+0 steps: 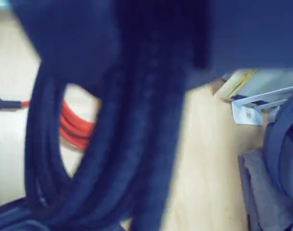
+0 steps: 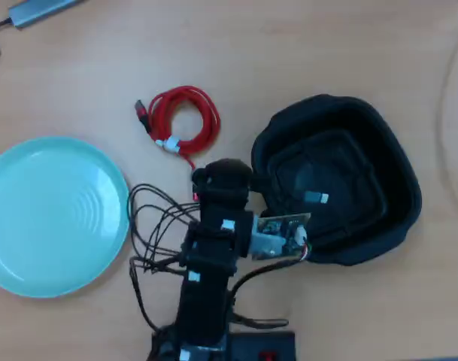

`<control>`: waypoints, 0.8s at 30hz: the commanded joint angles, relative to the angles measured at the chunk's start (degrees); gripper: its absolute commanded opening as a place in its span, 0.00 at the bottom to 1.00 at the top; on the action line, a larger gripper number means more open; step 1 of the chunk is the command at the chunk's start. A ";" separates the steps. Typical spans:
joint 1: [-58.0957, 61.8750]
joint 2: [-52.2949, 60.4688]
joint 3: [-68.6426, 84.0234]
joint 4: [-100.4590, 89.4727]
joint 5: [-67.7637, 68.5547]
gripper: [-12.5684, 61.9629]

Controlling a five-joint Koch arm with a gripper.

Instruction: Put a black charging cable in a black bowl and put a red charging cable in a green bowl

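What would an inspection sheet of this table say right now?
Surface: pale wooden table, bare between the things.
Job's things: red cable lies coiled on the table, outside both dishes. Green plate holds nothing. Black bowl shows a silver plug, probably the black cable's. Black cable hangs blurred before the wrist camera.
Clutter: grey gadget at the top left edge.
Pincer: beside the bowl's left rim; shut.
Cables: the arm's own wires loop left of it.
Surroundings: boxes and a grey cloth seen.
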 commanded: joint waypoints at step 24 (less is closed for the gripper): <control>11.60 -9.40 17.05 -23.38 -0.62 0.08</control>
